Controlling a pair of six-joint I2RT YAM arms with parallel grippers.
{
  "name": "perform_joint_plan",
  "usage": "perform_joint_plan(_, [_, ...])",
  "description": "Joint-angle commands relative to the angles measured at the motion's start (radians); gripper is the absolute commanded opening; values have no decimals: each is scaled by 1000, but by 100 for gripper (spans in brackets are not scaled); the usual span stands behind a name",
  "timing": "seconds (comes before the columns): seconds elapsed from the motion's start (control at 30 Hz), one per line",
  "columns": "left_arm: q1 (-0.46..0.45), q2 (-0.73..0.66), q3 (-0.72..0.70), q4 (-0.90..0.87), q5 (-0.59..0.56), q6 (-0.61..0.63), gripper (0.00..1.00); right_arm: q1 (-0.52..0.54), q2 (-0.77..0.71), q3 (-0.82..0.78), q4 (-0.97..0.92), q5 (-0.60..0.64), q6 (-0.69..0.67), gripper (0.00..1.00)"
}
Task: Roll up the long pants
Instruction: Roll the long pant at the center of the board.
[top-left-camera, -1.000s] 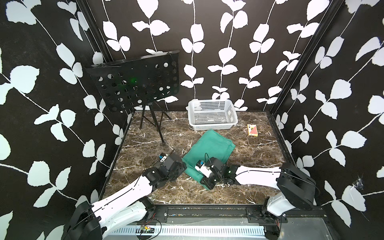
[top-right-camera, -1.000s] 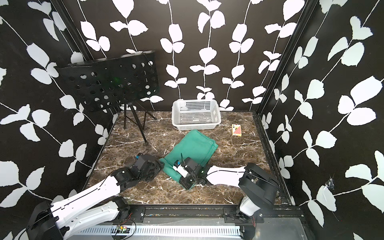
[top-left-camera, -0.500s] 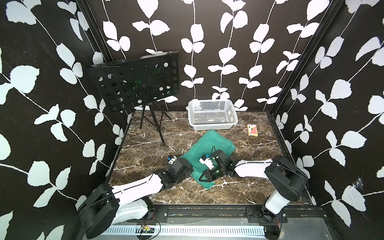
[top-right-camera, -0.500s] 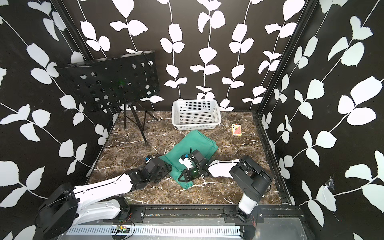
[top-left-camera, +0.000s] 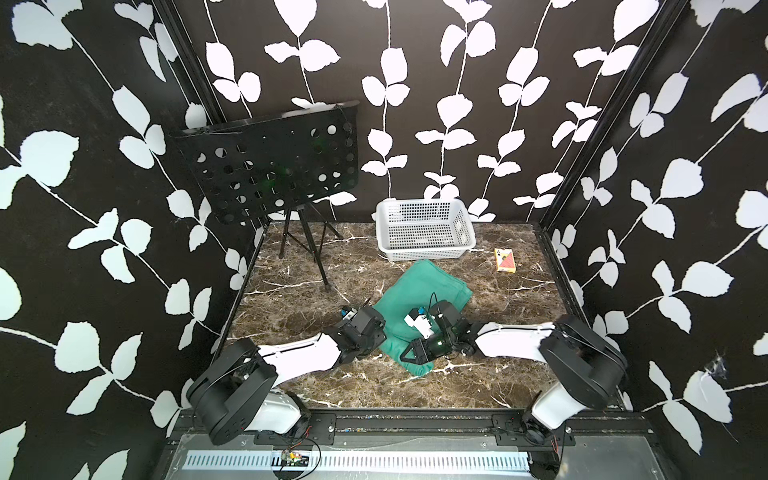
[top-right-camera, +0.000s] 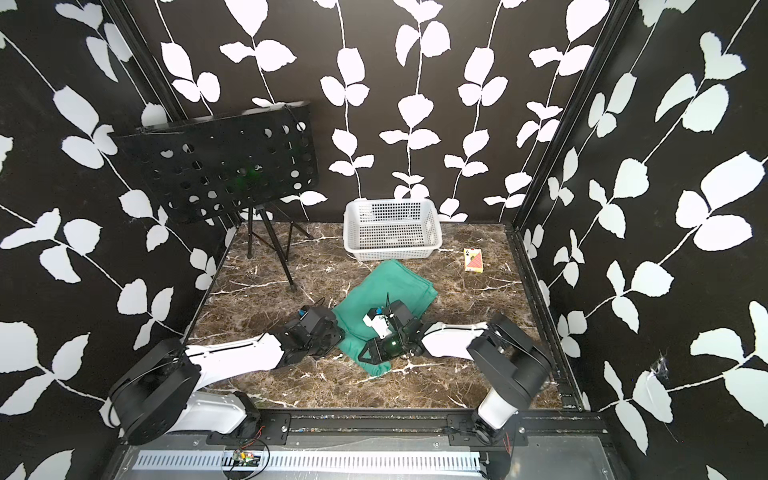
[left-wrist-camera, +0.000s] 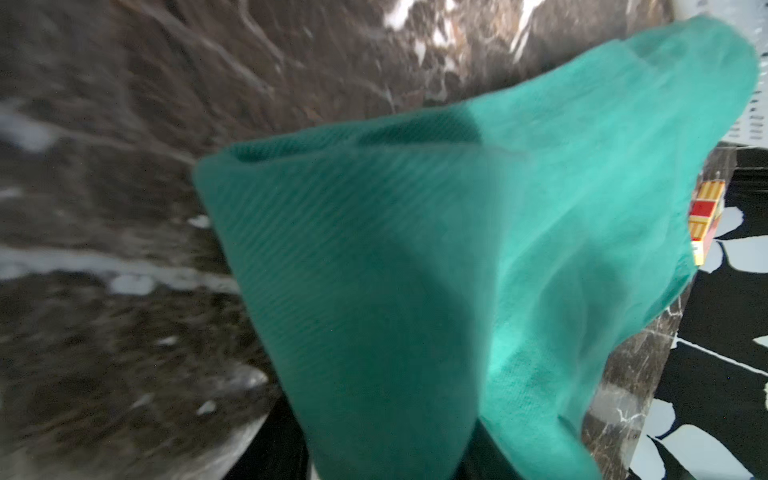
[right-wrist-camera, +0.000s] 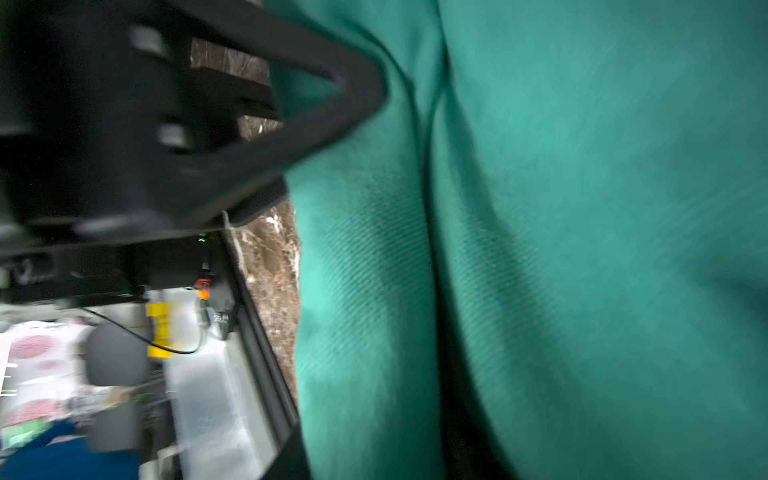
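Note:
The long pants (top-left-camera: 419, 286) (top-right-camera: 386, 286) lie folded as a teal-green strip across the middle of the marble table, one end near the basket and the other at the front. Both grippers are at the front end. My left gripper (top-left-camera: 380, 334) (top-right-camera: 338, 336) reaches in from the left, and in the left wrist view the raised cloth (left-wrist-camera: 415, 270) narrows into its jaws (left-wrist-camera: 390, 457), pinched there. My right gripper (top-left-camera: 411, 353) (top-right-camera: 370, 353) comes in from the right over the front end. A loose fold of the pants (right-wrist-camera: 582, 249) stands between its parted fingers (right-wrist-camera: 370, 457).
A white basket (top-left-camera: 424, 230) stands at the back, just beyond the far end of the pants. To the back left is a black perforated music stand (top-left-camera: 270, 166) on a tripod. A small card box (top-left-camera: 505, 260) lies at the back right. The front rail (top-left-camera: 415, 419) borders the table.
My left gripper moved right from the bare table onto the cloth's edge and closed in. My right gripper drew back a little at the front end of the pants and its jaws opened.

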Motion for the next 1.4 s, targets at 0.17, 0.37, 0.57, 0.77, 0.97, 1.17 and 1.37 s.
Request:
perform_joint_plan(0.17, [9,64,15,-47,56,9,39,275,-288,34,-297,869,-416,65])
perform_joint_plan(0.37, [10,59,18,-59,53,3,39,473,-182,60,-170,1078,-694,66])
perform_joint_plan(0.57, [10,45,20,-70,48,-9,39,516,9,101,-85,1223,-747,60])
perform_joint_plan(0.77, [9,1,23,-85,40,-23,41,513,22,59,-112,1232,-610,12])
perform_joint_plan(0.97, [7,-128,23,-100,-12,-21,68,420,-121,-30,-180,840,-315,0])
perform_joint_plan(1.17, [7,-217,30,-133,33,12,85,226,-198,-115,-113,413,-136,0])
perform_joint_plan(1.37, [-48,-217,40,-179,63,3,91,21,-157,-178,21,50,-15,0])
